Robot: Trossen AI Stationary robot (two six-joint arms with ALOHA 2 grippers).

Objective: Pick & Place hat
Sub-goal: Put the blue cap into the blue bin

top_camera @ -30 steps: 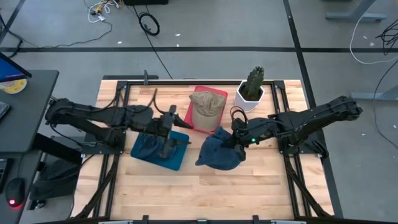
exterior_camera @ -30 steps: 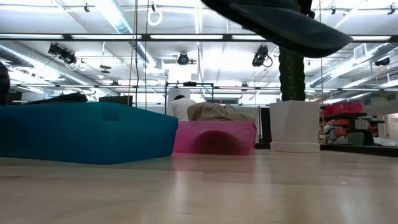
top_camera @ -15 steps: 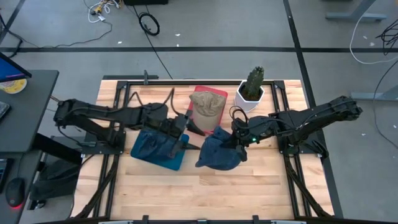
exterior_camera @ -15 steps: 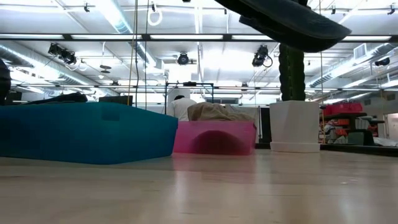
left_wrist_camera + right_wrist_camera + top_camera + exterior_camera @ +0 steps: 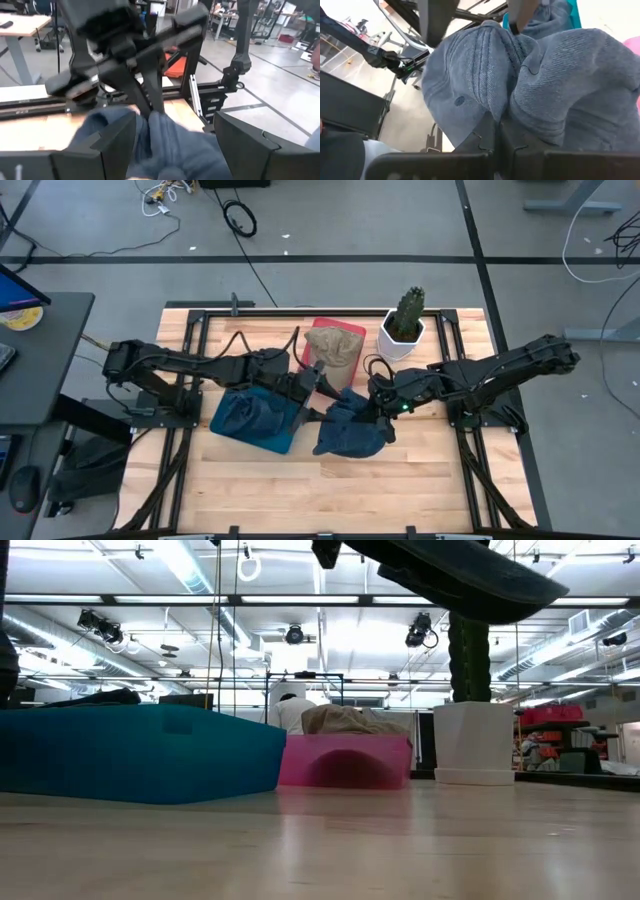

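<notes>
A dark blue hat [image 5: 350,435] hangs in my right gripper [image 5: 378,405], clear of the table. In the low view only its underside [image 5: 470,575] shows at the top. My left gripper [image 5: 318,387] is open at the hat's left side. In the left wrist view its two fingers stand on either side of the blue cloth [image 5: 165,145], and I see no touch. A second blue hat [image 5: 245,412] lies on a teal box [image 5: 275,442]. A tan hat [image 5: 333,348] rests on a pink box [image 5: 345,328]. My right gripper [image 5: 498,132] pinches a fold of the blue hat's cloth [image 5: 492,112] between its two shut fingers, coming from the table's right. The hat bunches in front of the fingers. It is lifted clear and sags below them.
A cactus in a white pot [image 5: 403,328] stands at the far edge, right of the pink box [image 5: 345,762]. The teal box [image 5: 140,750] sits left of centre. Bare wood lies along the near half of the table [image 5: 330,490].
My left arm has reached from above the teal box toward the table's right, up to the held hat, its gripper staying open. My right gripper has held the hat almost in place and stays shut on it.
</notes>
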